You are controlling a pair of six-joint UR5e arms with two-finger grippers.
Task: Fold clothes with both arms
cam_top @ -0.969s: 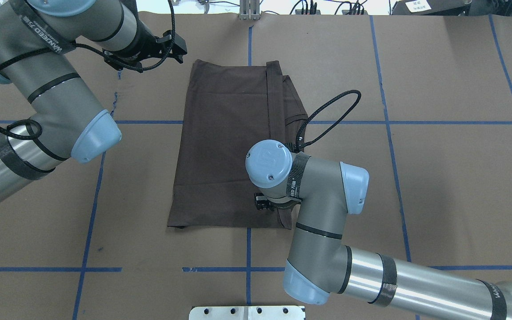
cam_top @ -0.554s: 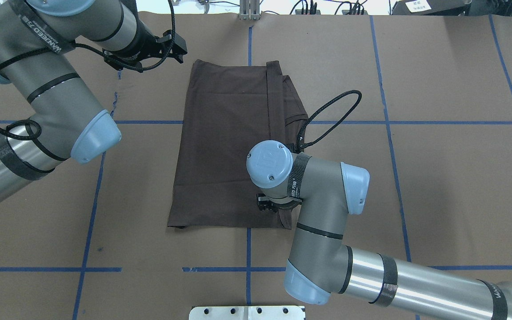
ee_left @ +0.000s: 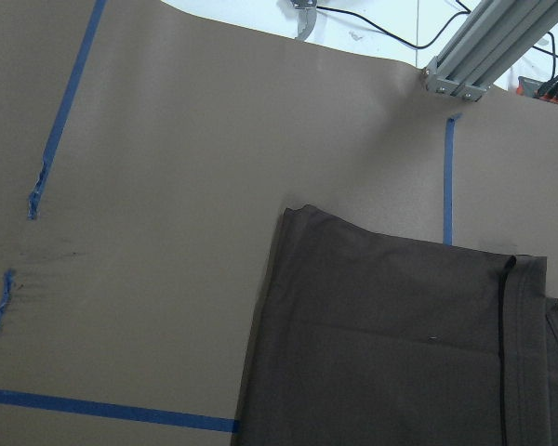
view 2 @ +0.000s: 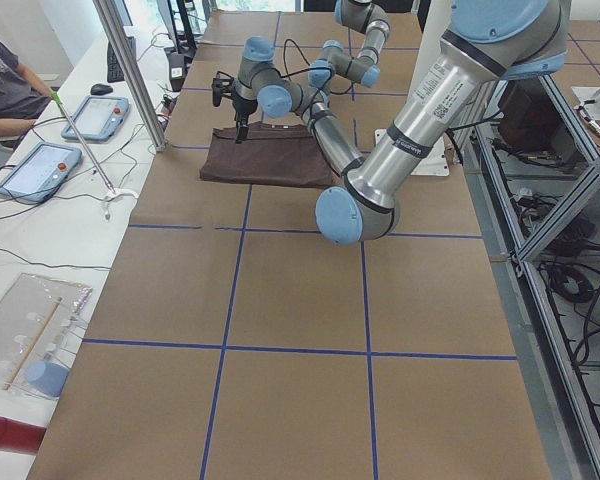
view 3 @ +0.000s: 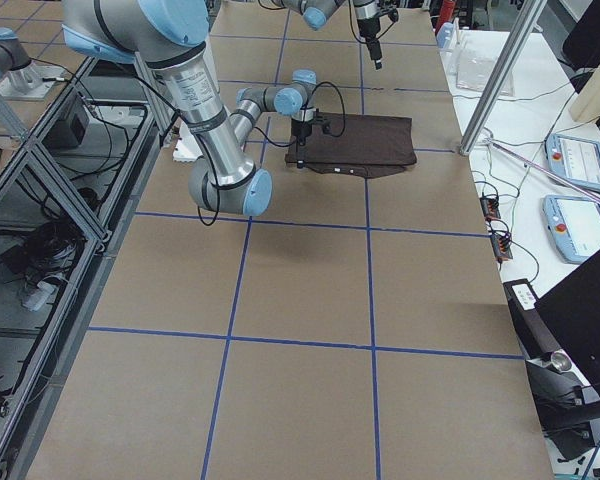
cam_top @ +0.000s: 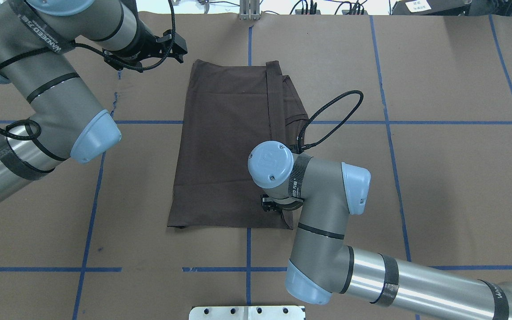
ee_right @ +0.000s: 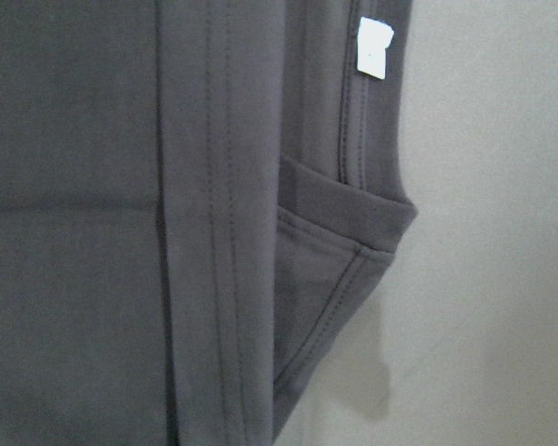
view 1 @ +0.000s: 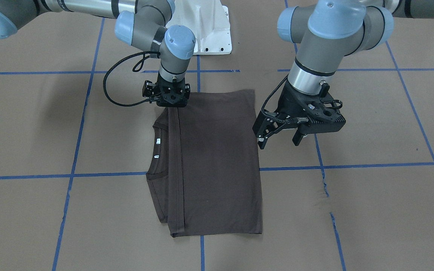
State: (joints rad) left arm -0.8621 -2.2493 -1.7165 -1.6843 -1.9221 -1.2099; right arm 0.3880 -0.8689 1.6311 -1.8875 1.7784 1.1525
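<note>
While the right gripper [view 1: 168,102] points straight down onto the T-shirt [view 1: 217,162] at the corner nearest the robot, on its right side, I can't tell if it's clamped on cloth. The wrist hides the tips in the overhead view, and the front view shows only the black body touching the fabric edge.

Left gripper [view 1: 278,141]: jaws spread, nothing between them. It hangs above the table [view 1: 352,210] just off the shirt's left edge. The overhead view puts it [cam_top: 179,51] near the far-left corner, clear of the fabric.

The shirt lies flat mid-table as a long narrow rectangle, running away from the robot and lying over two blue tape lines [view 1: 104,175].
- A folded-over band runs lengthwise along the robot's right side.
- The collar [view 1: 152,150] pokes out past that band, with two small white tags [view 1: 158,141] on it.

Right wrist camera: close on the band seams, a curved collar piece and one white tag [ee_right: 375,48], with bare table on the right (no fingertips in view).

Left wrist camera: the shirt's far-left corner [ee_left: 302,212] and torn tape, no fingers either.

White pedestal base [view 1: 205,34] sits at the robot's end of the table.
</note>
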